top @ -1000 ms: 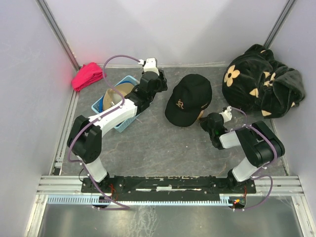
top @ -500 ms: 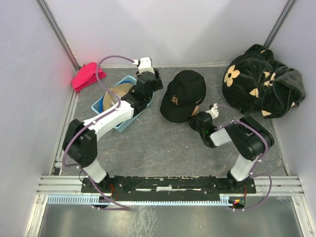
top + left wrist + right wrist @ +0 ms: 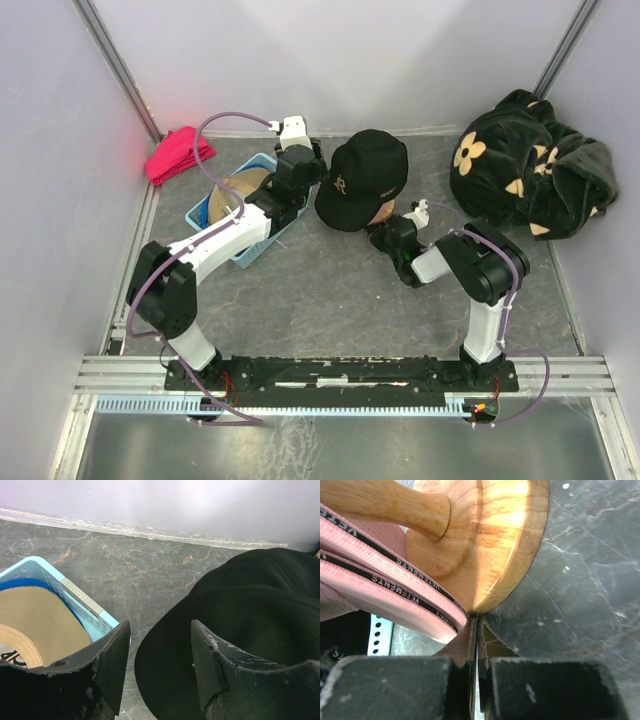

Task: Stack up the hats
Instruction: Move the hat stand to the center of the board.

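Pale lilac walls [image 3: 350, 60] — dark marbled tabletop [image 3: 330, 290]; metal rail [image 3: 100, 372] in front.

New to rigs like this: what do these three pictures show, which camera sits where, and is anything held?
Two robot arms are bolted at the table's near edge, each with a two-finger gripper. One picture looks down from above and behind; the other two come from wrist cameras. On the table: a black cap on a wooden stand, a blue basket holding a tan cap, a red-pink cloth and black flowered fabric. The left gripper is open at the black cap's edge. The right gripper is shut, tips at the stand's base, holding nothing.
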`<state>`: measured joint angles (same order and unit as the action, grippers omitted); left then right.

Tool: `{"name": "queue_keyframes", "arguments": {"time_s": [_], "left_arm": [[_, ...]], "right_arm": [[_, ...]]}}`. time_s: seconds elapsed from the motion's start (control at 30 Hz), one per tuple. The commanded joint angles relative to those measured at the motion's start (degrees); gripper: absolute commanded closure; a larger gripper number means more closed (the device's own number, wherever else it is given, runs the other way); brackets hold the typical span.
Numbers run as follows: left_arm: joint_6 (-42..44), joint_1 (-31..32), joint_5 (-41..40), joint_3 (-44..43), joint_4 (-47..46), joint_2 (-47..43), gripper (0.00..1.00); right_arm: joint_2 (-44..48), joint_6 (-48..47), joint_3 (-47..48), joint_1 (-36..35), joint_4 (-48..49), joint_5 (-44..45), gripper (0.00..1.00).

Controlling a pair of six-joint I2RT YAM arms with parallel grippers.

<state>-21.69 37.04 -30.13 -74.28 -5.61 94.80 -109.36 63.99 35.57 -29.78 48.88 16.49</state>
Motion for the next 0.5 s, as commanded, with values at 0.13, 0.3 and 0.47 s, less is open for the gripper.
{"name": "queue_keyframes", "arguments": {"time_s": [0.13,0.3,0.47], "left_arm": [[2.62,-0.03,-2.57,-1.27,0.37,-0.93,0.41],[2.66,-0.03,-6.54,-0.48,1.29,-1.55,0.41],[1.91,-0.27,-12.35,1.13,3.39,-2.74,0.39]], "right_arm": [[-5.51,-1.41,8.43,-1.82,-2.97,-0.49,0.99],[-7.68,-2.1,12.26,-3.16,-5.14,-0.36,0.99],[-7.62,-3.66,12.44,-4.1,-5.98,-0.04,0.98]]}}
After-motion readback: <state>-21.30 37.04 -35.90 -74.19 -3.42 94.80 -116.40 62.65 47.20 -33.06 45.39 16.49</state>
